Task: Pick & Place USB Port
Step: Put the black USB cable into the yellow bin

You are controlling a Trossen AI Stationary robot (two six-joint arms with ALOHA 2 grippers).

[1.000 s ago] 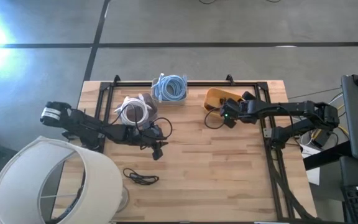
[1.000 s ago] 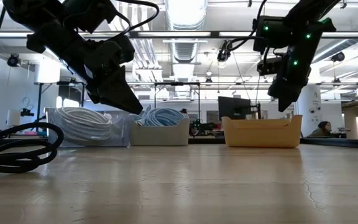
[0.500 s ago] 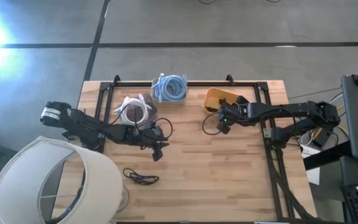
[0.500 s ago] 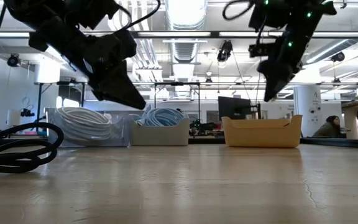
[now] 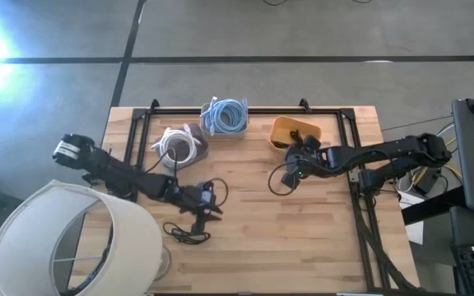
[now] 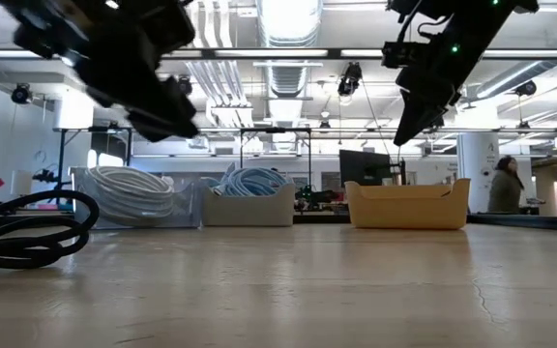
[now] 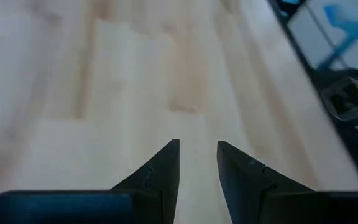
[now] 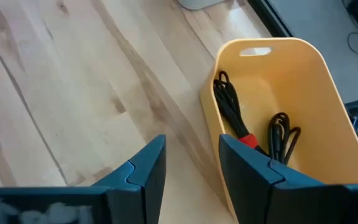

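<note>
Our left hand (image 7: 197, 163) hangs above the bare wooden surface (image 5: 303, 238), fingers slightly apart and holding nothing, just beside the loose black cable (image 5: 186, 234). Our right hand (image 8: 191, 165) hovers beside the yellow bin (image 8: 303, 81), fingers parted and empty. Inside that bin we see black cables (image 8: 229, 102), one with a red band.

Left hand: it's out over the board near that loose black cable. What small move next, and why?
Probably ease the left hand toward the loose black cable and lower over it. Its fingers stand slightly apart with only bare wood between them, so nothing is held. The right hand is empty too, beside the yellow bin, which already holds black cables.
</note>
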